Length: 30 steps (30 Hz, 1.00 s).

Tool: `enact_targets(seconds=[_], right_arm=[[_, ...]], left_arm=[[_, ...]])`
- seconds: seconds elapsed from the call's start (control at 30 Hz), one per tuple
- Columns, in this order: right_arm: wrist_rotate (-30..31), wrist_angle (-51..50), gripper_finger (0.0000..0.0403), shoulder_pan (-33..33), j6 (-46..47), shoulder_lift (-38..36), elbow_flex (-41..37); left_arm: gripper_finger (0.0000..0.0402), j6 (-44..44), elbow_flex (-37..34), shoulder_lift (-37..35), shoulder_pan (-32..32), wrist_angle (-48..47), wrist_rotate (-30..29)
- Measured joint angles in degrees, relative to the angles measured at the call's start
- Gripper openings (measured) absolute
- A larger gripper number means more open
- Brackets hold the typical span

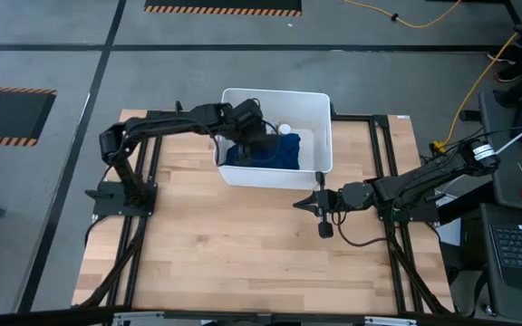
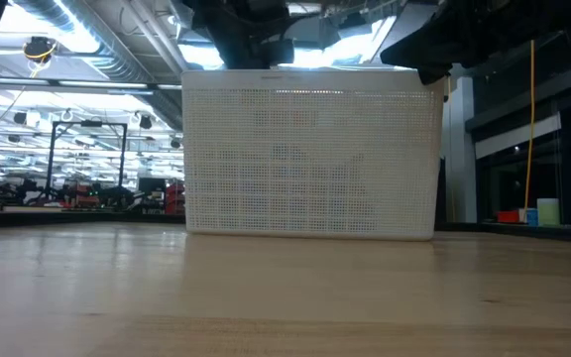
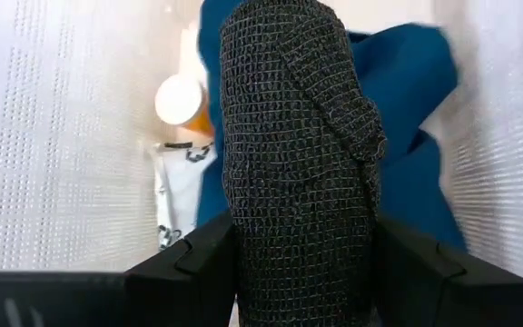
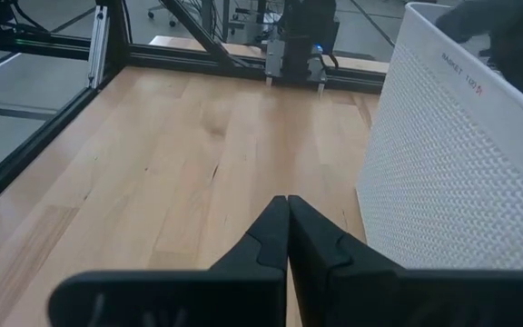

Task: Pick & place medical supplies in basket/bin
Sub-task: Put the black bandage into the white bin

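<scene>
Gripping a knitted black oblong (image 3: pixel 300 154), left fingers (image 3: pixel 184 272) inside perforated tub (image 3: pixel 53 136)

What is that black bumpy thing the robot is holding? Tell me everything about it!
The black roll is an oblong bundle with a woven, net-like dark surface, like wrapped bandage. It stands upright, pinched between the left gripper fingers, one pressing each side. It hangs inside the white tub, above the dark blue cloth, with a white round cap and a ring-printed packet behind it.
</scene>
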Motion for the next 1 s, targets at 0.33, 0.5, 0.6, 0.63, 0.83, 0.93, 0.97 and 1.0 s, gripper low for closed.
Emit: enact_targets(seconds=[0.33, 0.5, 0.6, 0.63, 0.83, 0.93, 0.97, 1.0], right_arm=[[0.02, -0.04, 0.0007, 0.0, -0.21, 0.02, 0.0], [0.04, -0.46, 0.0007, -0.04, -0.22, 0.0, 0.0], [0.07, -0.55, 0.0007, -0.05, -0.22, 0.0, 0.0], [0.06, -0.54, 0.0007, -0.07, -0.21, 0.0, 0.0], [0.09, -0.55, 0.0007, -0.07, -0.21, 0.0, 0.0], [0.09, -0.52, 0.0007, -0.07, -0.21, 0.0, 0.0], [0.09, -0.54, 0.0007, -0.07, -0.21, 0.0, 0.0], [0.09, -0.52, 0.0007, -0.07, -0.21, 0.0, 0.0]], left_arm=[[0.0194, 2.43, 0.02, 2.72, 1.44, 2.85, -0.08], [0.0194, 2.51, 0.02, 4.63, 1.5, 2.98, -0.48], [0.0194, 2.53, -0.04, 6.03, 1.4, 2.99, -0.6], [0.0194, 2.53, -0.04, 6.4, 1.4, 2.94, -0.63], [0.0194, 2.51, -0.02, 8.72, 1.42, 2.97, -1.29], [0.0194, 2.55, -0.02, 8.93, 1.42, 2.78, -1.62], [0.0194, 2.55, -0.02, 8.86, 1.42, 2.79, -1.29], [0.0194, 2.64, -0.02, 8.86, 1.42, 2.77, -0.81]])
